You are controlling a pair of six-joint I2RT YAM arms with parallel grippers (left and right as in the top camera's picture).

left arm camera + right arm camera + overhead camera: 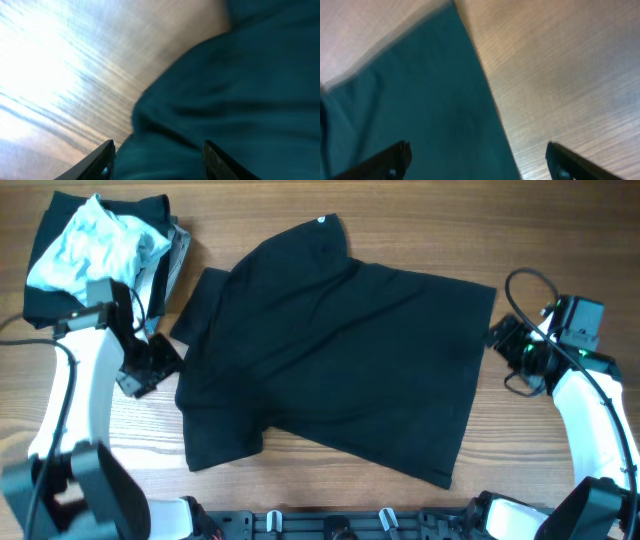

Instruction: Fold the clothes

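A large black T-shirt (330, 350) lies spread flat and slightly askew on the wooden table, collar toward the left side. My left gripper (165, 358) is open at the shirt's left sleeve; in the left wrist view the dark fabric (225, 100) lies between its fingertips (157, 152). My right gripper (497, 333) is open at the shirt's right hem corner; in the right wrist view the hem edge (420, 110) runs between its fingers (477, 152). Neither holds fabric.
A pile of other garments, pale blue (95, 240) on top of black and grey, lies at the far left corner. Bare wooden table (560, 240) surrounds the shirt. The arm bases stand at the near edge.
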